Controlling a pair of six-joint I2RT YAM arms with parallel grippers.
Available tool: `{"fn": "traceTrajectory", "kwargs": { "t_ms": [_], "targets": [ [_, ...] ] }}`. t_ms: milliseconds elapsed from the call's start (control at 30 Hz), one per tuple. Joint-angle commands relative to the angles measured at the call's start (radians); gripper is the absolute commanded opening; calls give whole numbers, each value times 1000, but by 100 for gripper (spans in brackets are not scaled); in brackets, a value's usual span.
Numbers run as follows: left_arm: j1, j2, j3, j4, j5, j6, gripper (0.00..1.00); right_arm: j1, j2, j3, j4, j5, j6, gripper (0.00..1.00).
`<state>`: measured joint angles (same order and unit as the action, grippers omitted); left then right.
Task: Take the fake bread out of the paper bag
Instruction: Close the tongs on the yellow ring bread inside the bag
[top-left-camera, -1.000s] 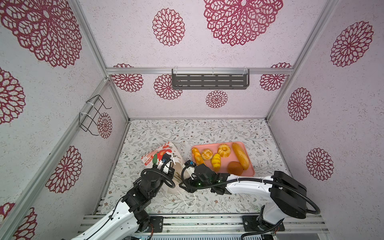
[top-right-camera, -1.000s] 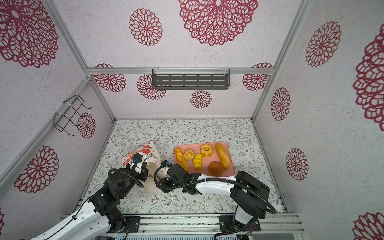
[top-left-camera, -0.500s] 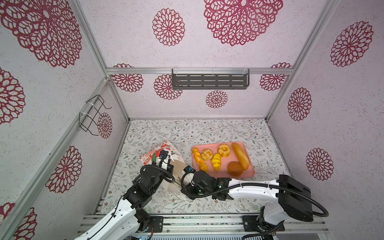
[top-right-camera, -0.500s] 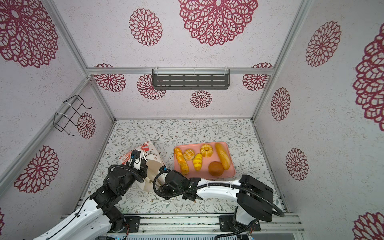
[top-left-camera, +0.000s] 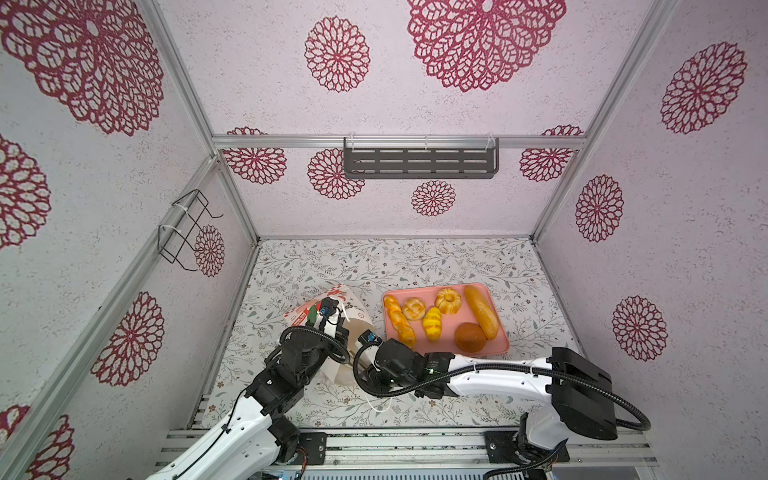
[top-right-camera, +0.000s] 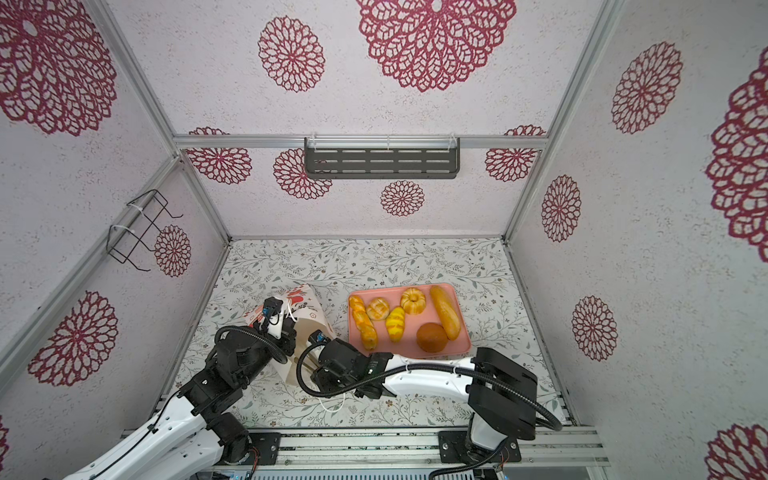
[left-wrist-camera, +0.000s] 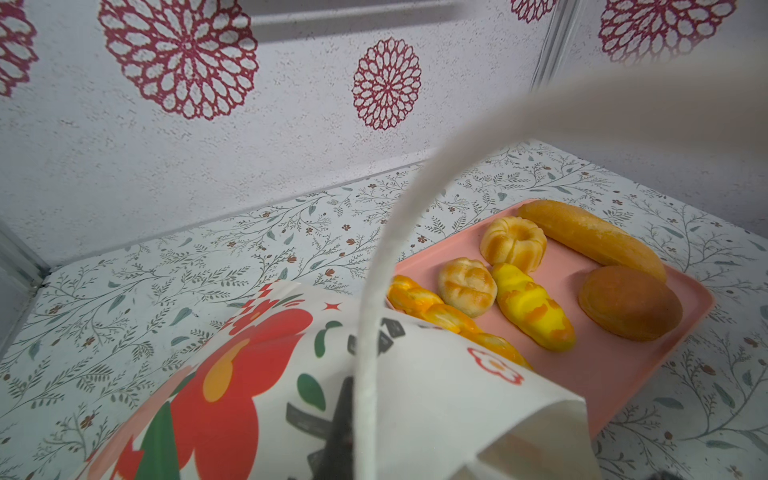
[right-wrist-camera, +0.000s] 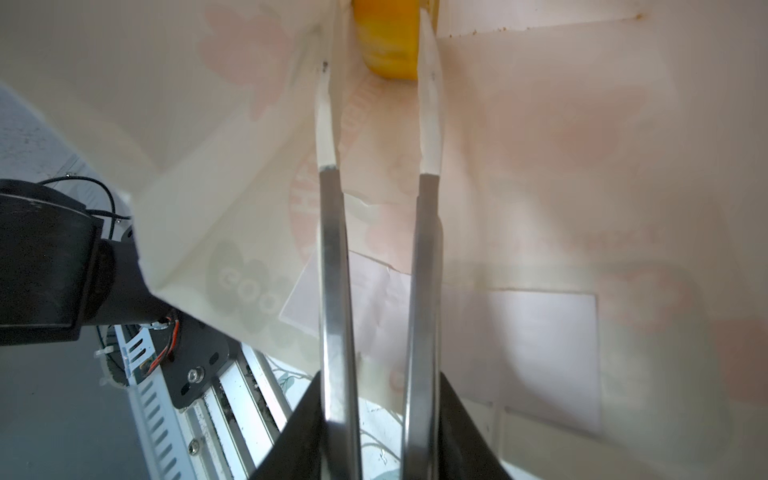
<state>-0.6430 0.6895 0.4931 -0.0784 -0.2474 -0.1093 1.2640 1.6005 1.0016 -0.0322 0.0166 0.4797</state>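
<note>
One gripper (right-wrist-camera: 376, 50) (right) part open near bread (right-wrist-camera: 387, 23)

The right gripper (right-wrist-camera: 376, 54) reaches deep inside the paper bag (right-wrist-camera: 561, 166), its two long metal fingers (right-wrist-camera: 334, 291) near parallel with a narrow gap. A glossy yellow-orange fake bread (right-wrist-camera: 386, 37) sits just past the white tips, not gripped. Printing shows faintly through the bag wall. Outside the bag mouth: a dark arm housing (right-wrist-camera: 41, 257), a slotted rail (right-wrist-camera: 153, 415), floral tabletop (right-wrist-camera: 380, 436).
</note>
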Motion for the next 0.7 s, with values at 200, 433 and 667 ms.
{"fn": "traceTrajectory", "kwargs": {
  "t_ms": [200, 433, 667],
  "targets": [
    [5, -39, 32, -24, 48, -22, 0, -28, 101, 139, -51, 2, -33, 40],
    [6, -36, 34, -20, 69, -33, 0, -49, 146, 177, -25, 8, -15, 40],
    [6, -18, 29, 2, 80, -46, 0, -49, 182, 169, 132, -53, -36, 41]
  ]
}}
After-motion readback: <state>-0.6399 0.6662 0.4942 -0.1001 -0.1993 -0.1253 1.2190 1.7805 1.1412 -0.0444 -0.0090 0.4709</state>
